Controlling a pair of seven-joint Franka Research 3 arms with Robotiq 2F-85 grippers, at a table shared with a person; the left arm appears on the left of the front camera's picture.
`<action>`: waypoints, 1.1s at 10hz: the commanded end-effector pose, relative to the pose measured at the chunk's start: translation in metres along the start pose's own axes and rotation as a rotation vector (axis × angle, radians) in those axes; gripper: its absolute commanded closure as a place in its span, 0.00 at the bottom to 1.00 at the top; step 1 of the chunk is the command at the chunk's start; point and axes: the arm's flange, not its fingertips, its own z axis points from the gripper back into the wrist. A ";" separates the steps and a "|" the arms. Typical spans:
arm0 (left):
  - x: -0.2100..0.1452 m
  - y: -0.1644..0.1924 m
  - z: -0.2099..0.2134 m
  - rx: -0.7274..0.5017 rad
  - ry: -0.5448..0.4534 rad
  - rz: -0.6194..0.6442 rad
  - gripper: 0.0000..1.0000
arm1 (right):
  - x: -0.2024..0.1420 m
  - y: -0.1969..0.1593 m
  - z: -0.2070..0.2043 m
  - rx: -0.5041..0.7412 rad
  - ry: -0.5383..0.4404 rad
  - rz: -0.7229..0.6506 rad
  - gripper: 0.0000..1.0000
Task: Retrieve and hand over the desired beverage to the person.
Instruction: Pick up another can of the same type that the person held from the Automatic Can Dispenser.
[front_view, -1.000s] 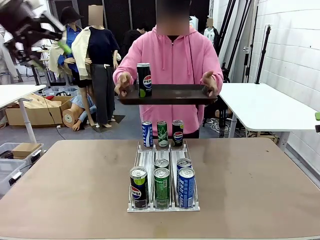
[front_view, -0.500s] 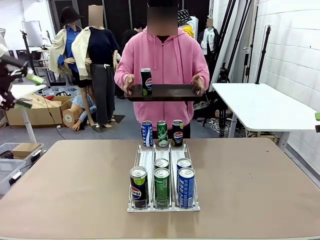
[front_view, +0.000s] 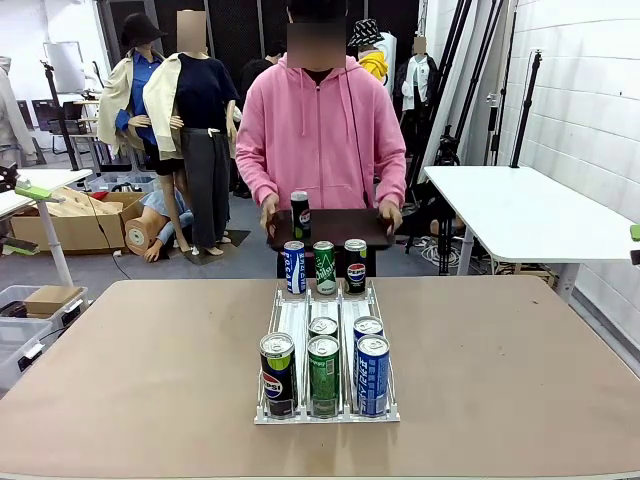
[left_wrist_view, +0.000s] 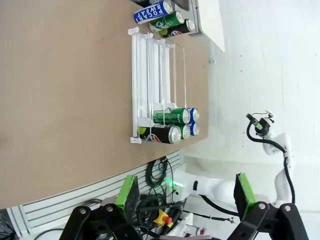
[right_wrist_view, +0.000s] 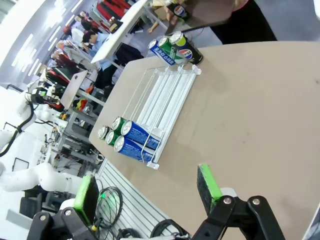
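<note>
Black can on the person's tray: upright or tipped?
Upright. The can stands on its base on the dark tray, top rim facing up.

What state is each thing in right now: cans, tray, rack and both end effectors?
Left end effector: open, holding nothing.
Right end effector: open, holding nothing.
Tray: held in both hands by the person.
Can on tray: upright.
Three far cans: upright at rack's far end.
Rack: five cans upright at near end.
</note>
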 end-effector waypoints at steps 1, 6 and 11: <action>-0.002 -0.005 0.002 0.020 -0.011 -0.021 0.00 | 0.001 0.000 0.000 0.014 -0.008 0.008 0.00; -0.002 -0.005 0.002 0.020 -0.011 -0.021 0.00 | 0.001 0.000 0.000 0.014 -0.008 0.008 0.00; 0.016 0.030 0.011 -0.068 -0.003 0.049 0.00 | 0.001 0.000 0.000 0.014 -0.008 0.008 0.00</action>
